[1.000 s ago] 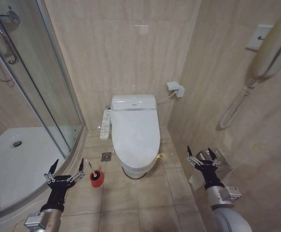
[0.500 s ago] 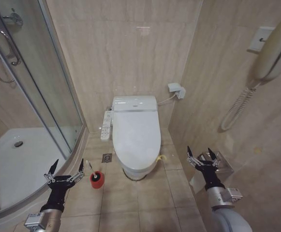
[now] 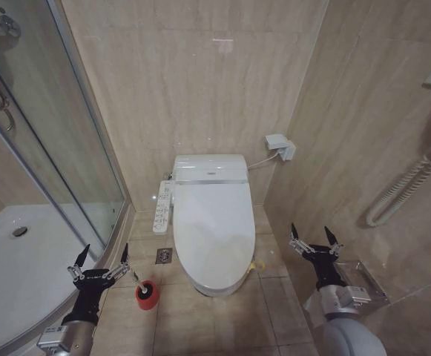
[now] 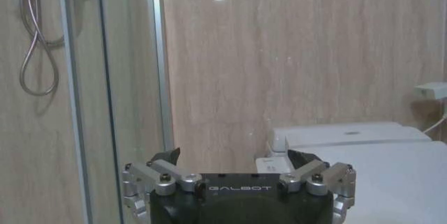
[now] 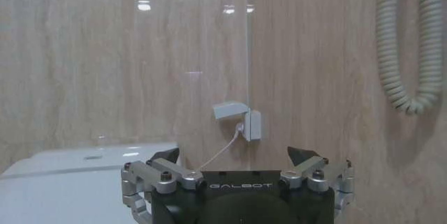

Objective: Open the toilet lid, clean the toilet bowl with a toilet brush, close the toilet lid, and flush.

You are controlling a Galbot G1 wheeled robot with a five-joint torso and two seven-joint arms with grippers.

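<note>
Down in the middle of the head view sits one toilet with the toilet lid [image 3: 214, 226] shut flat over the toilet bowl, whose white outer wall [image 3: 215, 288] peeks out under the lid's front edge. Lower left of the lid, on the floor tiles, one red holder cup [image 3: 147, 294] stands upright with the toilet brush [image 3: 136, 277] in it, its thin pale handle leaning toward the upper left. The left gripper [image 3: 100, 259] hangs in the lower left of that frame with its fingers spread wide and nothing between them, close to the red cup but apart from it. The right gripper [image 3: 315, 239] hangs in the lower right, likewise spread and empty, well apart from the toilet.

From the left wrist view come things the head view cuts off: a shower hose [image 4: 36, 41] looped behind the glass shower door [image 4: 112, 77], plus the lid [image 4: 391, 182] at lower right, beyond the left gripper [image 4: 237, 167]. The right wrist view adds a white wall fitting [image 5: 241, 119] with its cable at centre, a coiled phone cord [image 5: 409, 41] at upper right, and the lid [image 5: 63, 187] at lower left, past the right gripper [image 5: 237, 162].
</note>
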